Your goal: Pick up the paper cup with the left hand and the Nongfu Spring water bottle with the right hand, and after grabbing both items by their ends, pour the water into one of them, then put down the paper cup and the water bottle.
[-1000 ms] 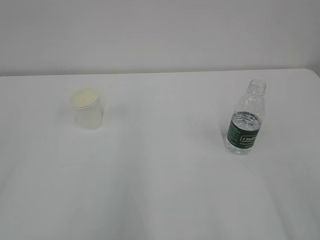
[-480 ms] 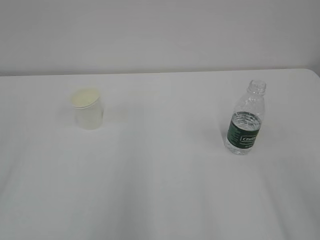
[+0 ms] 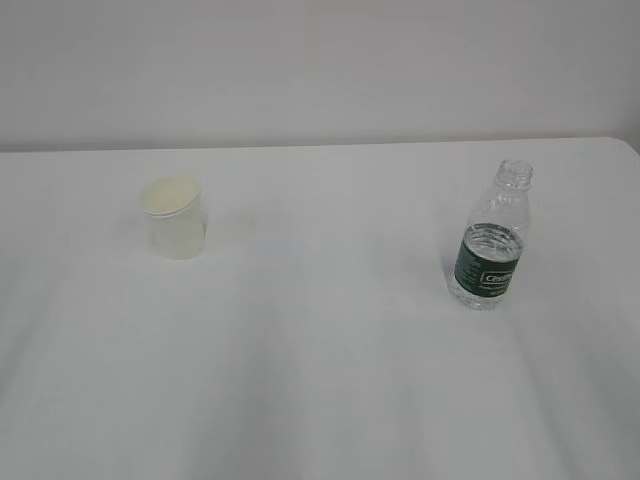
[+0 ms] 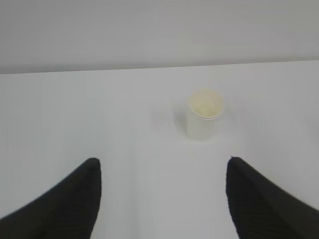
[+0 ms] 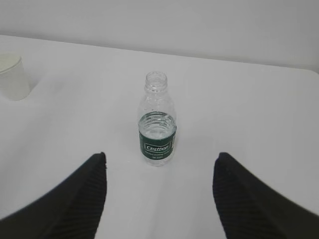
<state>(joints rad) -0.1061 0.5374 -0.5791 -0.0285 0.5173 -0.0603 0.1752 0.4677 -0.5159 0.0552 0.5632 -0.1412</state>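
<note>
The white paper cup (image 3: 176,220) stands upright on the left of the table; the left wrist view shows the paper cup (image 4: 204,113) ahead and slightly right. My left gripper (image 4: 163,167) is open, short of the cup, nothing between its fingers. The capless water bottle (image 3: 492,242) with its dark green label stands upright on the right, partly filled with clear water. In the right wrist view the bottle (image 5: 158,122) stands straight ahead of my right gripper (image 5: 160,162), which is open and empty. Neither arm shows in the exterior view.
The white table (image 3: 320,380) runs back to a plain wall, with its right corner near the bottle. In the right wrist view the cup (image 5: 12,77) is at the far left edge.
</note>
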